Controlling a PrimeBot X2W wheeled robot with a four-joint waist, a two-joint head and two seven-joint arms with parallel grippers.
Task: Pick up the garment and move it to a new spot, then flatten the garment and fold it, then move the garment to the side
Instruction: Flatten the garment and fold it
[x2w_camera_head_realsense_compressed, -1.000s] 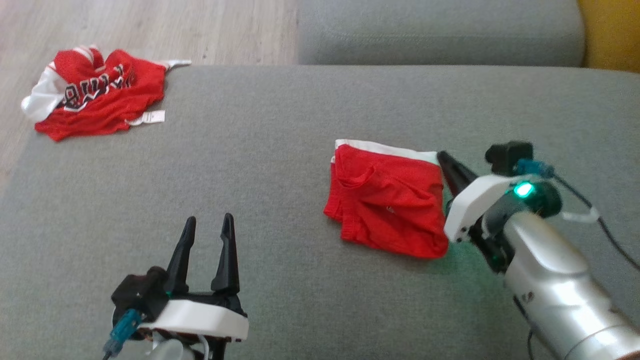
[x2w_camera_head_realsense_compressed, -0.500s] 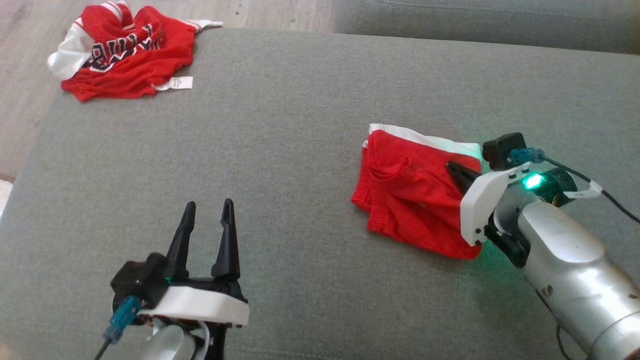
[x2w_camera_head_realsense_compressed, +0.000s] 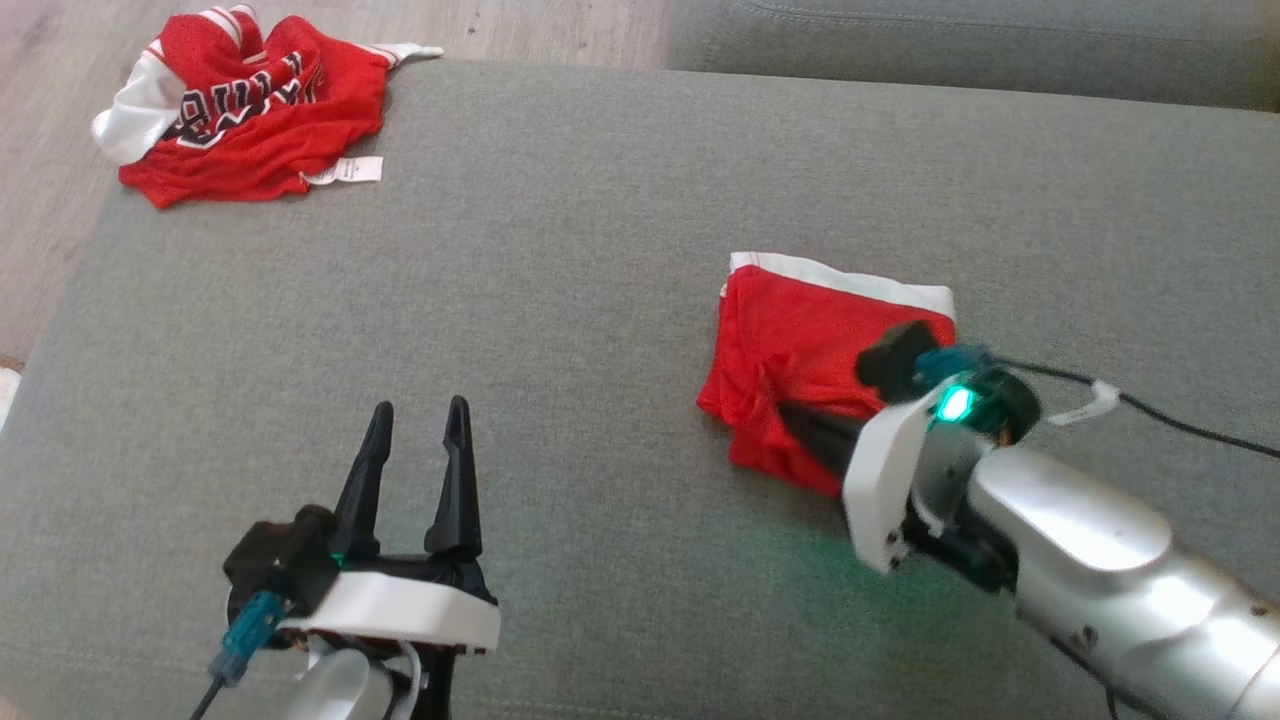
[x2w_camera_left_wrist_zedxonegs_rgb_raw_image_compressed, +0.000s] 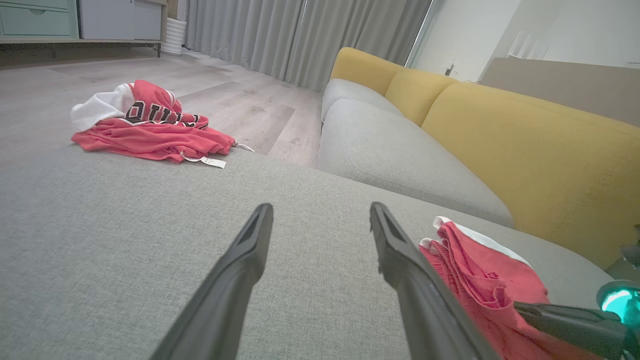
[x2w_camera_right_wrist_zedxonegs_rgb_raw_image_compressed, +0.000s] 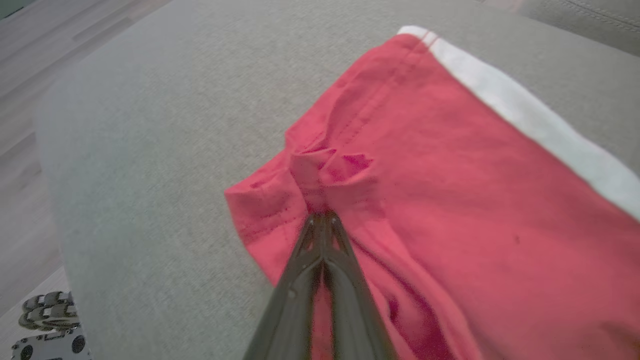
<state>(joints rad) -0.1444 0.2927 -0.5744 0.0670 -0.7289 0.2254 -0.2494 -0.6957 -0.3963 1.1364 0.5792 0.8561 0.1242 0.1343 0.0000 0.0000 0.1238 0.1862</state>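
Now, R gripper (x2w_camera_right_wrist_zedxonegs_rgb_raw_image_compressed: 324, 216): fingers pressed together on bunched fold of garment (x2w_camera_head_realsense_compressed: 800, 330)
L gripper (x2w_camera_head_realsense_compressed: 419, 405): fingers wide apart, empty, above cushion (x2w_camera_head_realsense_compressed: 560, 250)

1. Head camera: mounted high, facing forward and down over the grey cushion (x2w_camera_head_realsense_compressed: 600, 250). Farthest view, with my left pincer (x2w_camera_head_realsense_compressed: 418, 408) at its lower left.
2. Left wrist camera: low and near the cushion, facing along my left pincer's fingers toward the yellow sofa back (x2w_camera_left_wrist_zedxonegs_rgb_raw_image_compressed: 525, 140).
3. Right wrist camera: closest view, facing down along my right pincer (x2w_camera_right_wrist_zedxonegs_rgb_raw_image_compressed: 324, 216) onto the red shorts (x2w_camera_right_wrist_zedxonegs_rgb_raw_image_compressed: 450, 175).
4. Shared: all three take in the red shorts; head and left wrist both take in the red jersey (x2w_camera_head_realsense_compressed: 250, 110).
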